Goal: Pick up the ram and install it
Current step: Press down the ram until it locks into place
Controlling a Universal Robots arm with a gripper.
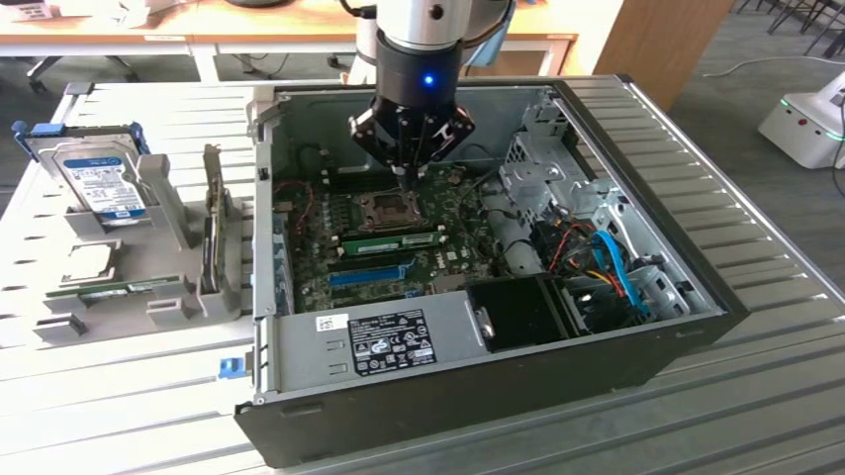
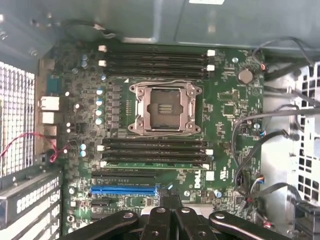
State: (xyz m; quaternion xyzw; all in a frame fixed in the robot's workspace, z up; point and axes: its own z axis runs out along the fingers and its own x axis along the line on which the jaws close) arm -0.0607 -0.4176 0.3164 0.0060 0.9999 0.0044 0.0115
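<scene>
Already well along, judging by how things lie.
Desk (image 1: 119, 396): carries the open computer case (image 1: 687, 327), which fills the frame's centre and right.
Motherboard (image 1: 462, 259): lies flat in the case, centre of frame.
Ram (image 2: 155, 164): seated in a slot just below the CPU socket (image 2: 164, 108); installation looks done.
Gripper (image 1: 407, 170): closed tight, holding nothing, hovering above the board at upper centre.

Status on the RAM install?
Pincer shut, empty, over the green motherboard. Long green circuit-board RAM stick seated beside the silver processor socket. Black cables drape the board's edge, apart from the stick.
</scene>
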